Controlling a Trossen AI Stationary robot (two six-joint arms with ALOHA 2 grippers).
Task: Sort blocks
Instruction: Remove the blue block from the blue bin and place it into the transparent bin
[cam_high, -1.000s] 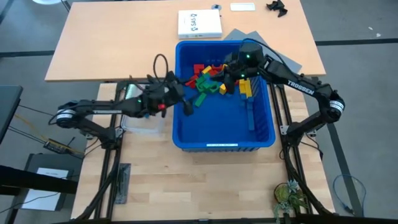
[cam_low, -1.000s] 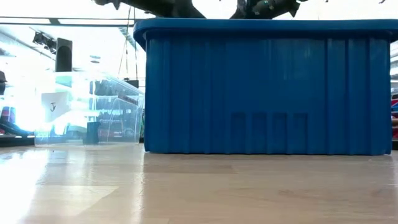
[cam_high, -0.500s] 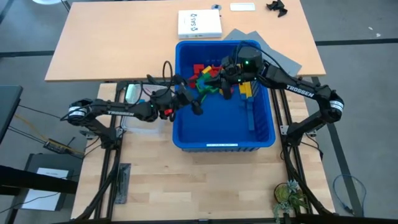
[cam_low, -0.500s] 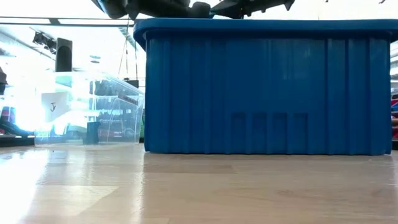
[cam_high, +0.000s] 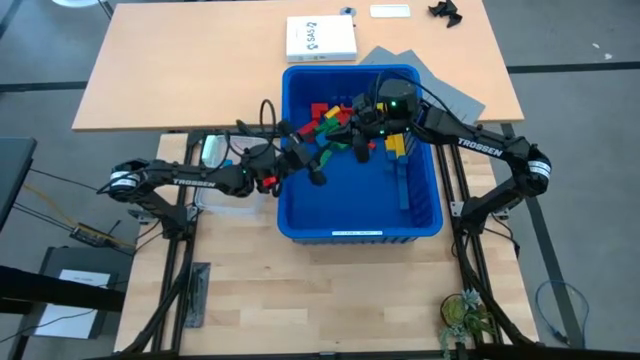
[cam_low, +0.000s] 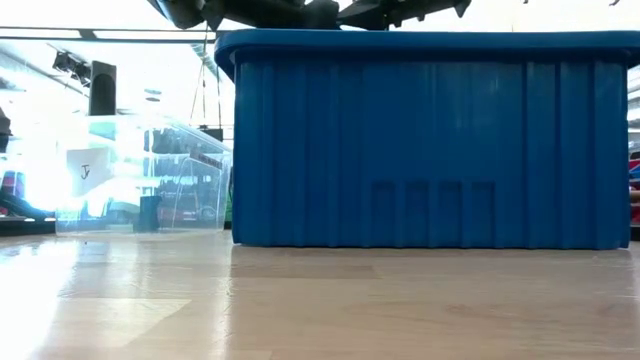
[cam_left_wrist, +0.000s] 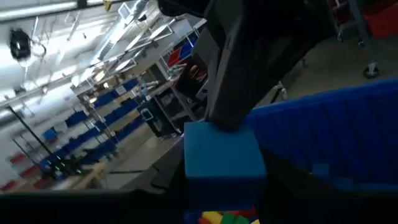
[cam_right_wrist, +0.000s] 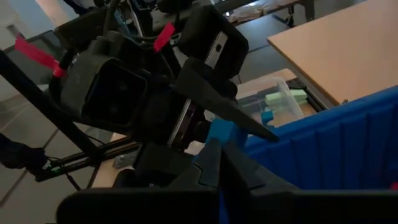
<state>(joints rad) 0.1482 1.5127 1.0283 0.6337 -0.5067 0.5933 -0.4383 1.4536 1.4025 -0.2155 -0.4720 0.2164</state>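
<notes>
Blocks (cam_high: 330, 125) heap in the blue bin (cam_high: 420, 215); left gripper (cam_high: 318, 163) pinches a blue block (cam_left_wrist: 222, 152), right gripper (cam_high: 352, 140) clenched beside.

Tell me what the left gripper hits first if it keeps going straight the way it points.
Probably the right gripper: it sits just beyond the blue block between the left gripper's fingers, though the gap is hard to judge.

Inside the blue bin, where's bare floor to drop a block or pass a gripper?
The near half of the blue bin is bare floor, from the front wall up to the left gripper. The far half is crowded: the blocks are piled at the far wall, with the right gripper beside them and the left gripper, holding a blue block, just below.
</notes>
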